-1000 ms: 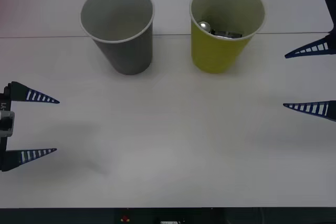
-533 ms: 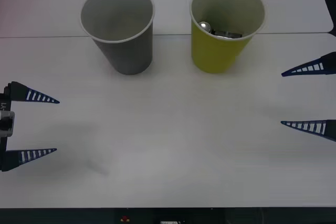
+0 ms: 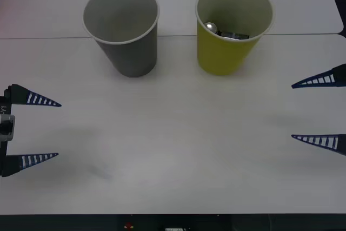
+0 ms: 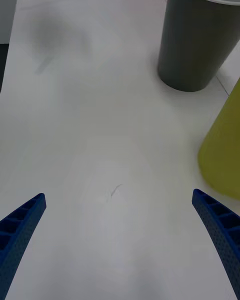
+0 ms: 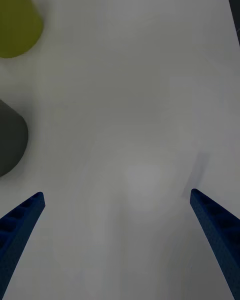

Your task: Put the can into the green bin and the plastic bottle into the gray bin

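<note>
A: Starting at the left edge, what is there?

B: The left gripper (image 3: 58,129) hangs over the white table (image 3: 173,150) at the robot's left, its two blue ribbed fingers (image 3: 38,100) spread wide with nothing between them. From its own wrist camera the fingers (image 5: 22,220) sit far apart above bare tabletop.

A: And moving toward the middle?

B: The gray bin (image 3: 123,31) stands upright at the back of the table, to the left of centre. Its inside looks plain gray; I see nothing lying in it. The right wrist view catches its dark wall (image 4: 195,40) too.

A: Next to it?

B: The green bin (image 3: 231,28) stands upright just beside the gray one, a gap between them, not touching. The can (image 3: 224,32) lies inside it, low against the far wall, a silvery rounded end toward the left and a darker body to the right.

A: And the far right?

B: The right gripper (image 3: 292,112) hovers over the table near the right edge, in front of the green bin and apart from it. Its fingers (image 3: 321,81) are wide open and hold nothing.
</note>
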Robot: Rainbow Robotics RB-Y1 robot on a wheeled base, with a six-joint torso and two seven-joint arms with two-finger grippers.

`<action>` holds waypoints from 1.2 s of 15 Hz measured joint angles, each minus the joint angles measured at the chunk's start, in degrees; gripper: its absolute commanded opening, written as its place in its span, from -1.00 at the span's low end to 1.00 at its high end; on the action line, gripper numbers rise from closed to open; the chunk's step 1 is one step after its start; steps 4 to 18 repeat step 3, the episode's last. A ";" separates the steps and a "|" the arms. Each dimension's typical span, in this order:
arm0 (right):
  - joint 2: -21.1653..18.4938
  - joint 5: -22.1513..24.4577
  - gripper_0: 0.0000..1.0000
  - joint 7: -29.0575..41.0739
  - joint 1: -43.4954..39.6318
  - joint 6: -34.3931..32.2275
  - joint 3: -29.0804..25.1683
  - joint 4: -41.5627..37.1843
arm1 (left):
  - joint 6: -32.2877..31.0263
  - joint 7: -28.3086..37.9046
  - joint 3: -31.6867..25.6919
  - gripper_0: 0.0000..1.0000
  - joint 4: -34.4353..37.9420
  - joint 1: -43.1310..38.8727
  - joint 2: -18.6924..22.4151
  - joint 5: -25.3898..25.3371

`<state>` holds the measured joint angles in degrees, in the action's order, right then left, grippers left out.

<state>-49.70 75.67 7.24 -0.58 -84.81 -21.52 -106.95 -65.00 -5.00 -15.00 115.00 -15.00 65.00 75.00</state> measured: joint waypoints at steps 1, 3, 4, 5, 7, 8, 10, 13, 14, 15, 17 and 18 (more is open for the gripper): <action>0.01 0.00 1.00 0.28 -0.03 0.00 -0.12 0.04 | 0.00 0.00 0.00 1.00 0.00 0.00 0.00 0.00; -0.03 0.00 1.00 0.48 -0.04 0.00 -0.19 0.05 | 0.00 0.00 0.00 1.00 0.00 0.00 0.00 0.00; -0.03 0.00 1.00 0.48 -0.04 0.00 -0.19 0.05 | 0.00 0.00 0.00 1.00 0.00 0.00 0.00 0.00; -0.03 0.00 1.00 0.48 -0.04 0.00 -0.19 0.05 | 0.00 0.00 0.00 1.00 0.00 0.00 0.00 0.00; -0.03 0.00 1.00 0.48 -0.04 0.00 -0.19 0.05 | 0.00 0.00 0.00 1.00 0.00 0.00 0.00 0.00; -0.03 0.00 1.00 0.48 -0.04 0.00 -0.19 0.05 | 0.00 0.00 0.00 1.00 0.00 0.00 0.00 0.00; -0.03 0.00 1.00 0.48 -0.04 0.00 -0.19 0.05 | 0.00 0.00 0.00 1.00 0.00 0.00 0.00 0.00; -0.03 0.00 1.00 0.48 -0.04 0.00 -0.19 0.05 | 0.00 0.00 0.00 1.00 0.00 0.00 0.00 0.00; -0.03 0.00 1.00 0.48 -0.04 0.00 -0.19 0.05 | 0.00 0.00 0.00 1.00 0.00 0.00 0.00 0.00; -0.03 0.00 1.00 0.48 -0.04 0.00 -0.19 0.05 | 0.00 0.00 0.00 1.00 0.00 0.00 0.00 0.00; -0.03 0.00 1.00 0.48 -0.04 0.00 -0.19 0.05 | 0.00 0.00 0.00 1.00 0.00 0.00 0.00 0.00; -0.03 0.00 1.00 0.48 -0.04 0.00 -0.19 0.05 | 0.00 0.00 0.00 1.00 0.00 0.00 0.00 0.00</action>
